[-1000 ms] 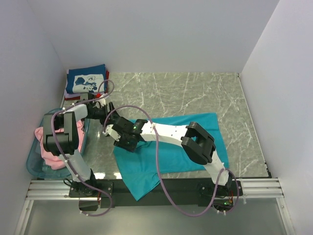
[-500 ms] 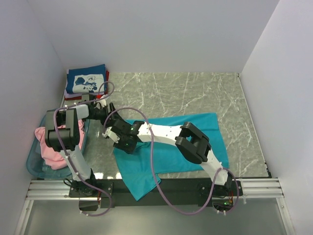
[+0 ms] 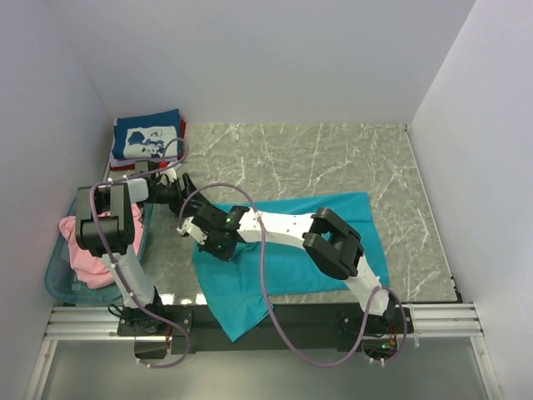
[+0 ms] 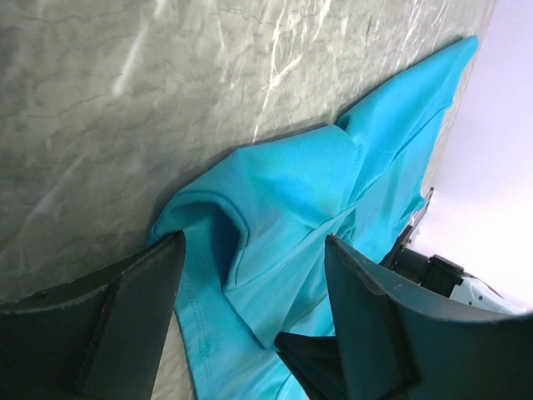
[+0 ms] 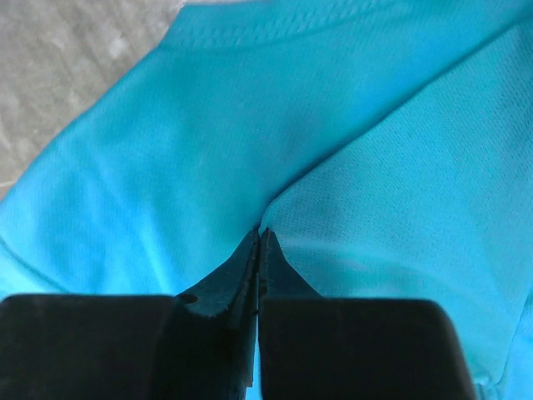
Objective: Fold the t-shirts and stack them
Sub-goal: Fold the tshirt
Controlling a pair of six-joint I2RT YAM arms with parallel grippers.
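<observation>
The plain teal cloth t-shirt [image 3: 250, 287] lies flat on the grey marble table [image 3: 333, 158]. The right gripper [image 5: 259, 242] is clenched on cloth by its sleeve. The left gripper [image 4: 254, 243] straddles that sleeve, released. Judged step: first fold. Next: the left closes, then both lift together.

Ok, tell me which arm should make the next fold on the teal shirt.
Right, most likely. The right gripper is shut on the teal shirt, so it can pull at once. The left gripper is open, straddling a bunched fold without gripping it.
</observation>
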